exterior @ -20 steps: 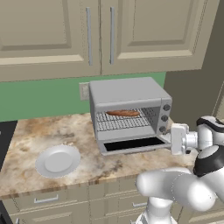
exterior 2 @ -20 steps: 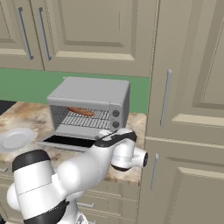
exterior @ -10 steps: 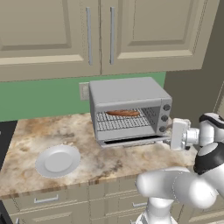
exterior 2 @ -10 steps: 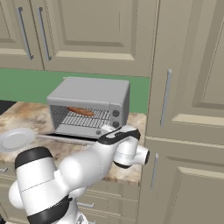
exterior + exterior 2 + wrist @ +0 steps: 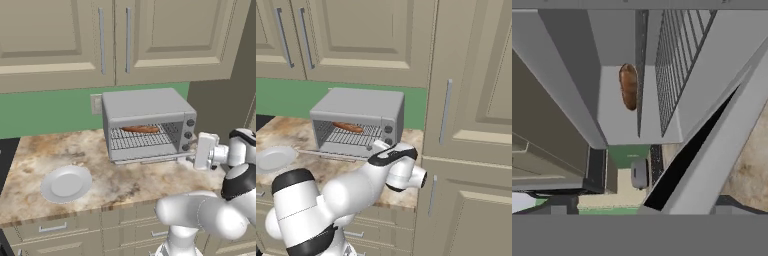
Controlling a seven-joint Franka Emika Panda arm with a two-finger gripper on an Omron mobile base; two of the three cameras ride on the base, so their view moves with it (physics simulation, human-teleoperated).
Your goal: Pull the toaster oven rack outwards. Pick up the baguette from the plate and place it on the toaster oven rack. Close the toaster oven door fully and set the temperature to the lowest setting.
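Gripper, at right of centre in the left base view, stands with jaws spread wide and nothing between them, just beside the right front corner of the toaster oven. Since a second ago the toaster oven door has swung up from lying flat to nearly level with the lower front edge, only partly raised. The baguette already lies on the toaster oven rack inside, while the plate sits bare at lower left. Closing is under way; the door likely needs a further push before the temperature knob.
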